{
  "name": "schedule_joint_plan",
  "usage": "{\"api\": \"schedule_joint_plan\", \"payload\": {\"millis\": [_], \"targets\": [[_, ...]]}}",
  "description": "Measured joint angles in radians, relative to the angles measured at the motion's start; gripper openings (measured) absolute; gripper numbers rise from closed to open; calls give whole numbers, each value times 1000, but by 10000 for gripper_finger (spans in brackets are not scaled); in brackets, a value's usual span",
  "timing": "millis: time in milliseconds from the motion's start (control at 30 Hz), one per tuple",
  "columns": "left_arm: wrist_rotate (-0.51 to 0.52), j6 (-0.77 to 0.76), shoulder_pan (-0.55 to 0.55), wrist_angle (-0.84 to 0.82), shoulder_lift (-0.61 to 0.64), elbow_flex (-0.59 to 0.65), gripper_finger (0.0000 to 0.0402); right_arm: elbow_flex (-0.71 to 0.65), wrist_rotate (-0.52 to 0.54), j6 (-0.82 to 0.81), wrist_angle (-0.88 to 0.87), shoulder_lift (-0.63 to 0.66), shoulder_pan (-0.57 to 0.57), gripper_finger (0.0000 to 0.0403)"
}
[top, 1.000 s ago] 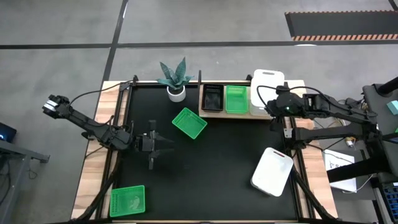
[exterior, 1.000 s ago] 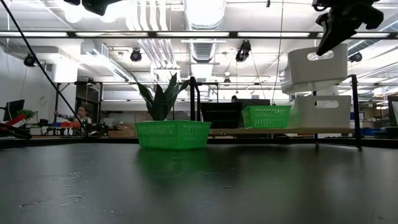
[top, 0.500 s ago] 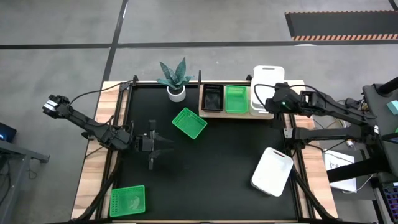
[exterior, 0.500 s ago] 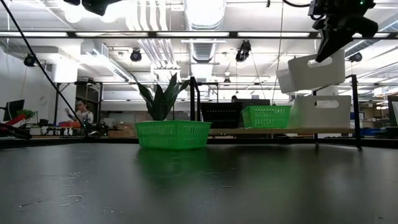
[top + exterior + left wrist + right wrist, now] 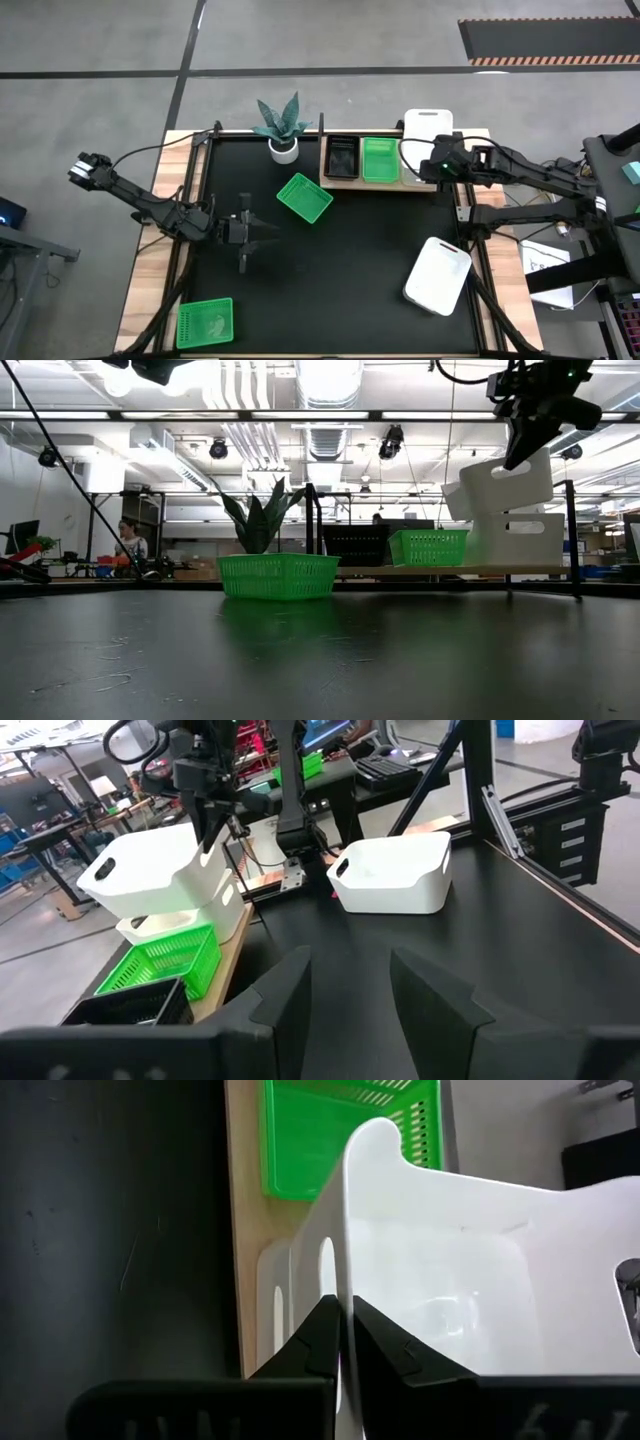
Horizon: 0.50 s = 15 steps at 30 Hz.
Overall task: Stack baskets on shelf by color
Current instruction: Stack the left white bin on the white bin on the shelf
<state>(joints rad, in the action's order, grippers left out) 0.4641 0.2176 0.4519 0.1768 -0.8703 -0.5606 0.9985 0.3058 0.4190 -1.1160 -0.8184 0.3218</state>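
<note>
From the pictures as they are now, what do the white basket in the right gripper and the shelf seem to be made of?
The white basket held by the right gripper looks like smooth moulded plastic: thin wall, rounded corners, cut-out handle slot. The shelf seems a light-brown wooden board, matte; I cannot tell solid wood from laminate.

The left claw point(image 5: 345, 985) has its two dark fingers parted over the black counter point(image 5: 520, 950), holding nothing. At twelve o'clock a white basket point(image 5: 392, 872) sits alone on the counter. At ten o'clock the right claw point(image 5: 212, 820) pinches the rim of a tilted white basket point(image 5: 150, 870) above another white basket point(image 5: 185, 920) on the shelf point(image 5: 235, 955), beside a green basket point(image 5: 160, 960) and a black basket point(image 5: 125, 1005)
</note>
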Motion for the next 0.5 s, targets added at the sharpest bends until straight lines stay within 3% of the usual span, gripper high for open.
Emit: {"api": "schedule_joint_plan", "payload": {"millis": [500], "targets": [[2,0,0,0,0,0,122,0,32,9,-1,-10,0,9]]}}
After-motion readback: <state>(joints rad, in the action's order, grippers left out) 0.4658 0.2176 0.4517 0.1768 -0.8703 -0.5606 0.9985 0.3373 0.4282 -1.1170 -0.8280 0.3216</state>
